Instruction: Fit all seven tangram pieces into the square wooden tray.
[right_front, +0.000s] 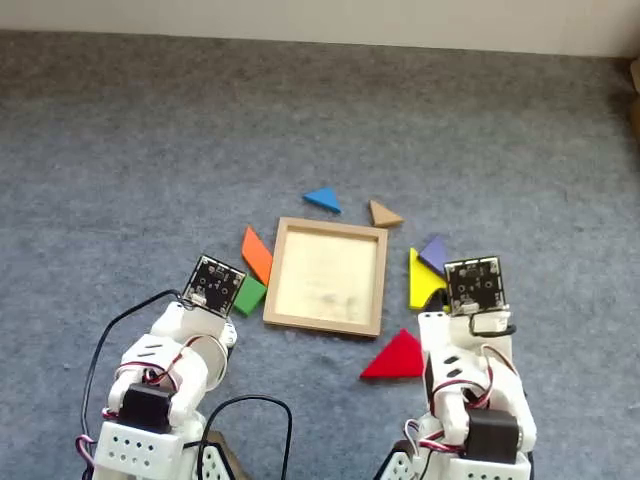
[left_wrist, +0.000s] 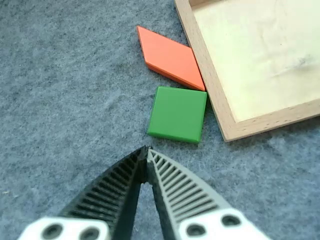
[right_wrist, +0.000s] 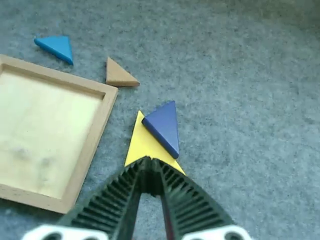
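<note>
Grey carpet (right_front: 120, 150), navy triangle (right_wrist: 162, 126) atop yellow triangle (right_wrist: 142, 145), green square (left_wrist: 178, 113) beside tray (left_wrist: 209, 85)

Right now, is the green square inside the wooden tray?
No, the green square lies on the grey carpet just outside the wooden tray, next to its rim near a corner.

— Where does the right gripper (right_wrist: 149, 164) sit?
— Its ribbed fingers meet at the tips with nothing between them, over one edge of the yellow triangle (right_wrist: 144, 145).
— And the dark blue triangle (right_wrist: 164, 126)?
— It lies partly on the yellow one, which is just beside the square wooden tray (right_wrist: 96, 129).
— Any others?
— A tan triangle (right_wrist: 118, 75) lies near the tray's corner, with a light blue triangle (right_wrist: 56, 47) close by, all on grey felt (right_wrist: 240, 75).
</note>
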